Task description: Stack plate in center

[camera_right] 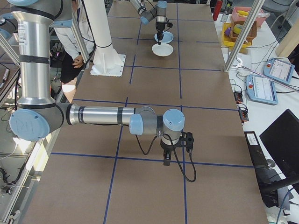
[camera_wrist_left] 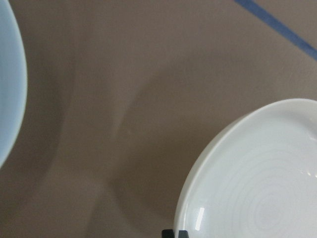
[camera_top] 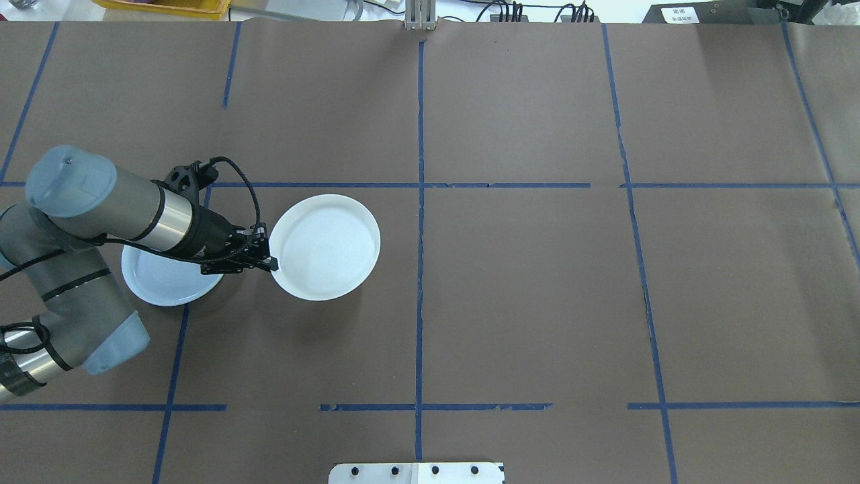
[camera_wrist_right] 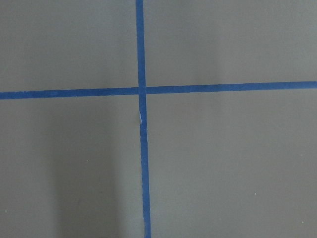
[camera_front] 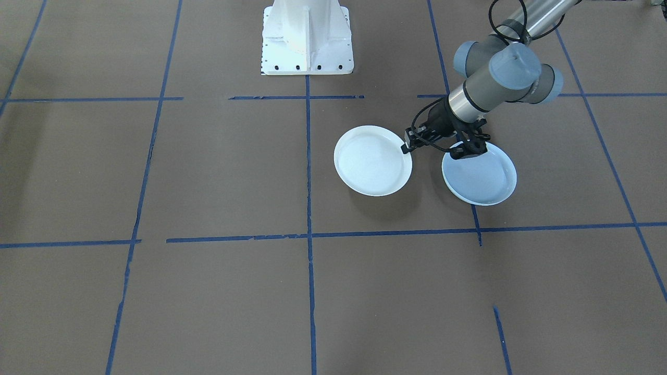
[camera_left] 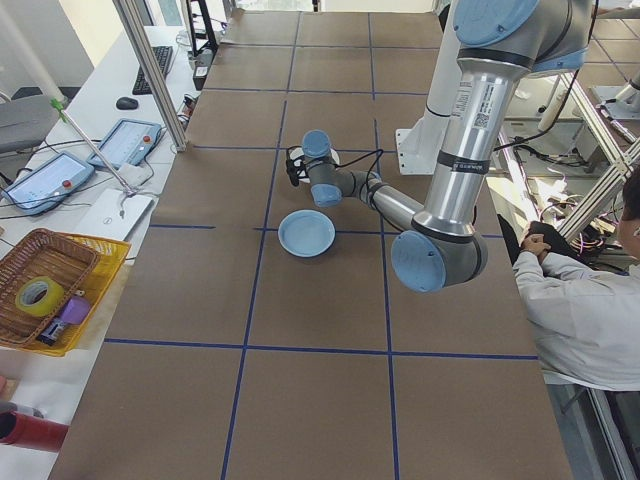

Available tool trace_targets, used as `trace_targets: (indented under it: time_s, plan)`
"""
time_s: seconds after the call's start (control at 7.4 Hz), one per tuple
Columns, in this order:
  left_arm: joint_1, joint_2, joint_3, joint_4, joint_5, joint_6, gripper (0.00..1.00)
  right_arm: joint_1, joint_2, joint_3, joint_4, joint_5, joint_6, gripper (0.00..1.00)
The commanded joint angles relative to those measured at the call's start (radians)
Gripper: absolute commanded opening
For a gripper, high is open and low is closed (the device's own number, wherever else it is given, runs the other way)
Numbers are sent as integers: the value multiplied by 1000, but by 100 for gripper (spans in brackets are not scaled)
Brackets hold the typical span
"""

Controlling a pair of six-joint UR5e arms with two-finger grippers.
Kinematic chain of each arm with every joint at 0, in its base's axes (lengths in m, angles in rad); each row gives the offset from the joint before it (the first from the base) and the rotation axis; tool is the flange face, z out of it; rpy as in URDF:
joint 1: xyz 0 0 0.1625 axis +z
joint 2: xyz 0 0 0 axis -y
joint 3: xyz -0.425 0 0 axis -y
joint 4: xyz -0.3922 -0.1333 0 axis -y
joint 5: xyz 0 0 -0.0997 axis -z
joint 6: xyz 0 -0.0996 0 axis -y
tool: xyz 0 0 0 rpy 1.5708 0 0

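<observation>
Your left gripper (camera_top: 271,261) pinched the white ringed plate's (camera_top: 327,246) rim overhead, the blue-grey plate (camera_top: 158,286) lying behind it; facing the robot, both plates sat just apart; your right gripper's (camera_right: 166,161) state I couldn't tell

Overhead and front cameras looked steeply down from opposite counter (camera_top: 537,302) edges, sharing both plates. Side cameras faced along it; wrist cameras sat close.
</observation>
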Motion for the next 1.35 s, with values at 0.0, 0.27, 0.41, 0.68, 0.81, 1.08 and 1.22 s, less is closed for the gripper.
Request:
trace_targets:
  time_s: [0.0,0.27,0.41,0.68,0.81,1.08,1.22]
  plan:
    - [-137,104,-21,-2,-123,205,0,0,0,0,0,-1,0,100]
    - [-225,215,-16,-2,-191,400,0,0,0,0,0,1,0,100]
    - [-260,247,-8,-2,-223,454,0,0,0,0,0,1,0,100]
    - [-303,257,51,0,-266,496,0,0,0,0,0,1,0,100]
    - [-303,243,85,0,-266,488,0,0,0,0,0,1,-1,100]
    - [-308,241,106,0,-286,485,0,0,0,0,0,-1,-1,100]
    - [-306,229,131,-2,-286,487,0,0,0,0,2,-1,0,100]
